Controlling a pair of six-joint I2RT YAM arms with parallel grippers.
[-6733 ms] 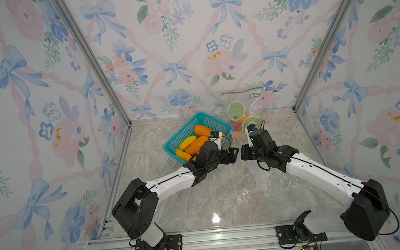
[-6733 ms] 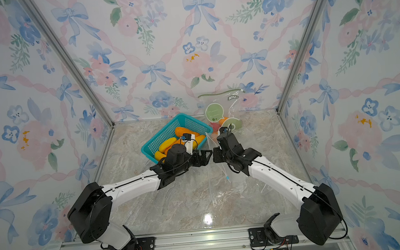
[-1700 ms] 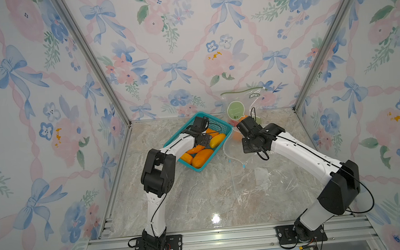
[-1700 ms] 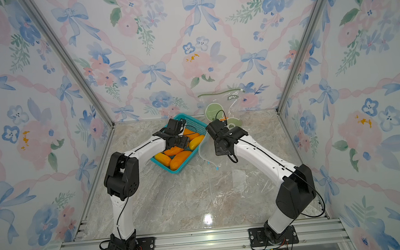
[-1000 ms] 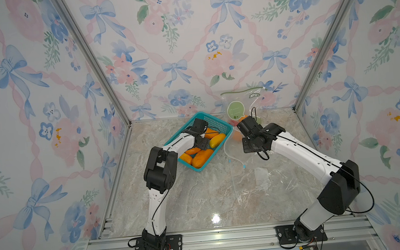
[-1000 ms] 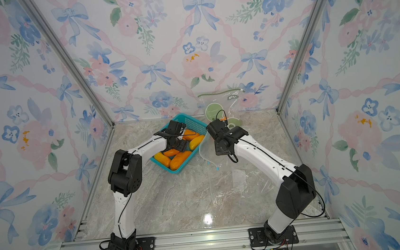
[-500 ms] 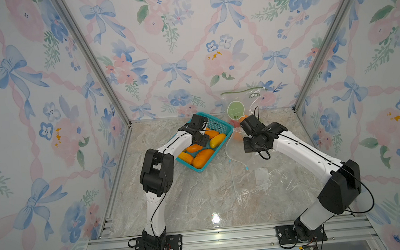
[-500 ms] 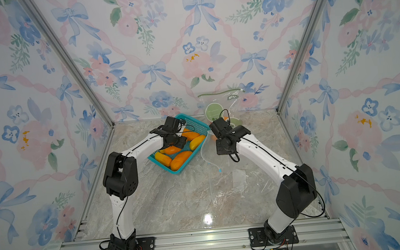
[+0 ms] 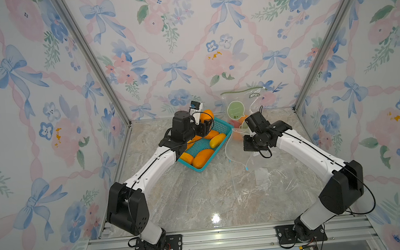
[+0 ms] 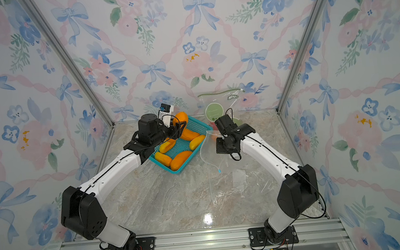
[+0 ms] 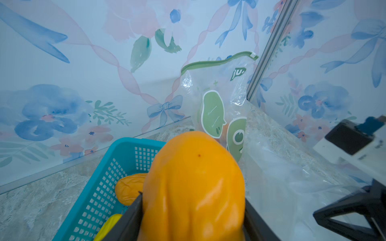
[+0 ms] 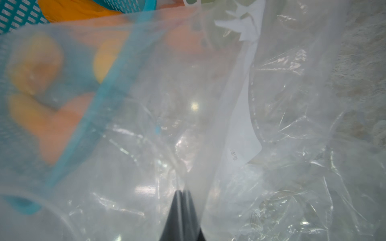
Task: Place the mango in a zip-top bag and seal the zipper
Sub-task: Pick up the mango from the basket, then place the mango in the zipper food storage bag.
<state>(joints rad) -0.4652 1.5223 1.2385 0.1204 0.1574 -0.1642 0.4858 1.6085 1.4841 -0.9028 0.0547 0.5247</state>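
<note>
Though earlier low — mango point(image 9: 206, 115) aloft

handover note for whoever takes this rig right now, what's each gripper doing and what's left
left gripper: shut on an orange mango, held above the teal plastic basket, where other mangoes lie.
right gripper: shut on the edge of the clear plastic zip-top bag, lifting that edge off the marble table beside the basket.
done: mango picked, bag edge gripped.
left: carry the mango into the bag, release it, seal the zipper.
note: a printed bag with a green zipper leans on the back wall, with fruit inside.
</note>
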